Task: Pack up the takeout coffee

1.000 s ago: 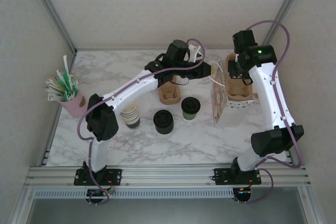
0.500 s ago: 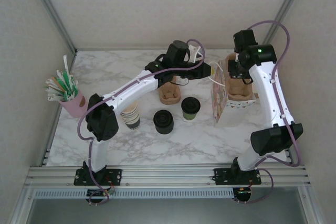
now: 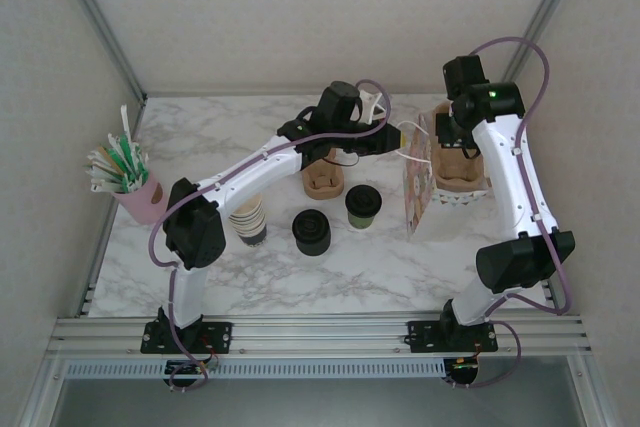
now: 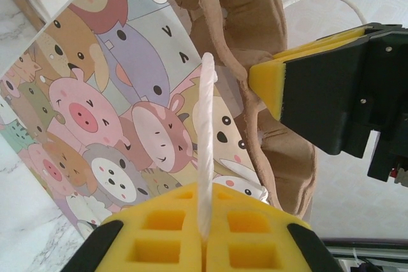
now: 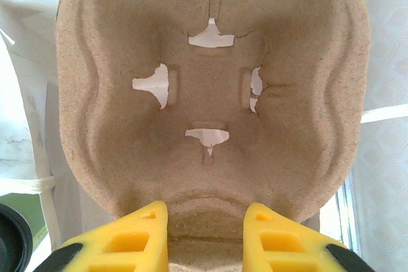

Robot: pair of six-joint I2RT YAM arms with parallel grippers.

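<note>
- Bench (image 3: 300,282): white marble pattern with grey veining. An aluminium rail (image 3: 320,332) runs along its 6 o'clock edge and carries both arm bases.
- Room: pale textured walls (image 3: 300,17) close the bench in at 9, 12 and 3 o'clock. A slim metal post (image 3: 100,22) runs up each far corner.
- Takeout coffee (image 3: 362,205): upright on the bench, just toward 3 o'clock of centre, black lid on, standing apart from its neighbours.
- Stack of black lids (image 3: 311,232): near the coffee's 8 o'clock.
- Stack of cream cups (image 3: 248,219): further toward 9 o'clock, beside the left arm's lower link.
- Loose carrier (image 3: 323,179): brown pulp, lying on the bench at the coffee's 11 o'clock, partly under the left arm.
- Pink cup (image 3: 142,199): holds straws and stands at the 9 o'clock edge, well apart from the rest.
- Paper bag (image 3: 417,187): printed with cartoon animals, upright at the coffee's 3 o'clock.
- Left fingers (image 4: 178,197): pressed fully together on the bag's white handle (image 4: 207,113), a thin strap rising from between the yellow foam faces.
- Right fingers (image 5: 137,234): a little apart, pinching the middle ridge of the held carrier (image 5: 210,93).
- The held carrier is tilted at the bag's mouth, on its 3 o'clock side. I cannot tell how deep it sits in the bag.
</note>
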